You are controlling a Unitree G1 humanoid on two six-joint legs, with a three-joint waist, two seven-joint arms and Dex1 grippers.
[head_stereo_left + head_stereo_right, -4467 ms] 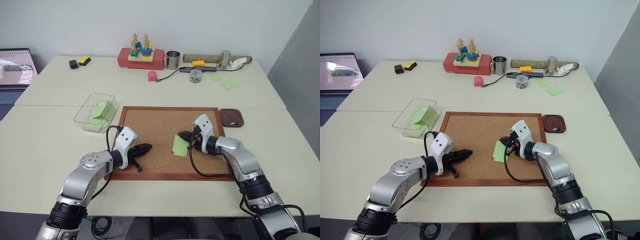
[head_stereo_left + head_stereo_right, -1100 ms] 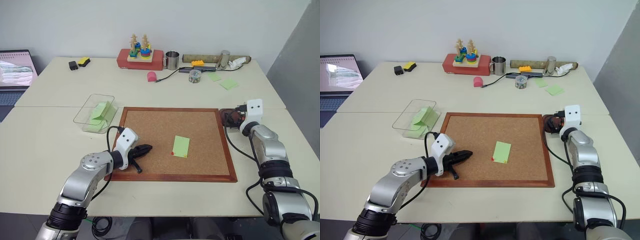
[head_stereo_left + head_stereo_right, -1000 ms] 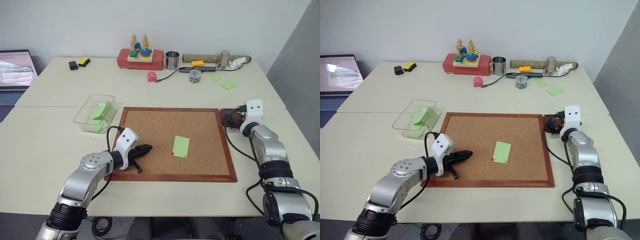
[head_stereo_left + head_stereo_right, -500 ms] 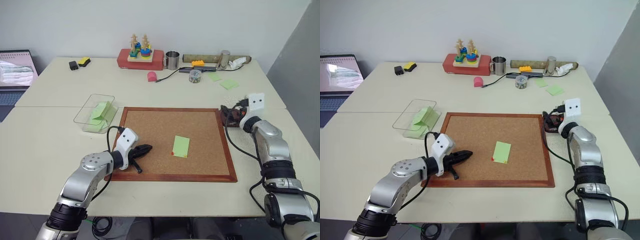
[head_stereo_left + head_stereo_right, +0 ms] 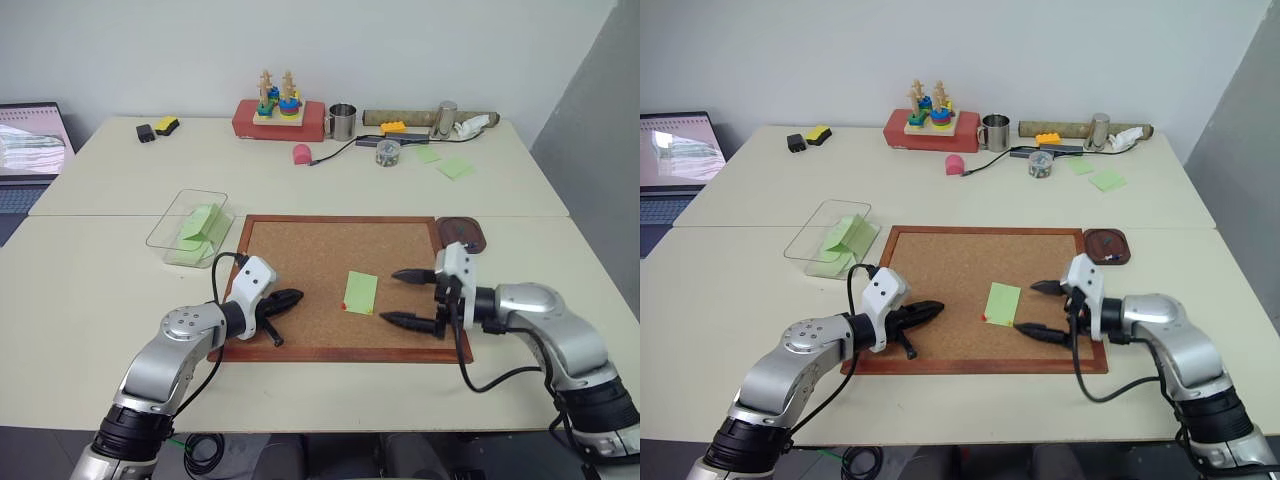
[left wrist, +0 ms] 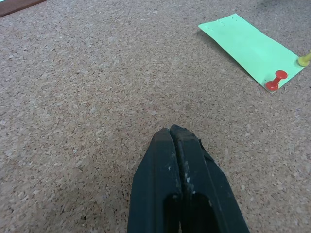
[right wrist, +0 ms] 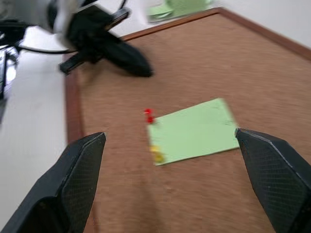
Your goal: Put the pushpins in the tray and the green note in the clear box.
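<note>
The flat light-green paper note (image 5: 360, 292) lies near the middle of the wooden-framed cork board (image 5: 310, 260), fixed at its near edge by a red pushpin (image 6: 275, 80) and a yellowish-green one (image 6: 305, 59), so it cannot be lifted yet. The right gripper (image 5: 410, 297) hangs just beside the note, jaws wide, presumably lined up for a pin. The left gripper (image 5: 290, 297), closed and empty, rests over the board's left part. The dark reddish-brown tray (image 5: 465, 234) touches the board's far right corner; the clear plastic box (image 5: 190, 225) sits left of it on the counter (image 5: 90, 290).

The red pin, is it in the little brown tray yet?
No, the red pin sticks in a corner of the green note on the cork board.

Green note (image 5: 360, 292) lies flat, red pushpin (image 6: 275, 81) stuck in.
</note>
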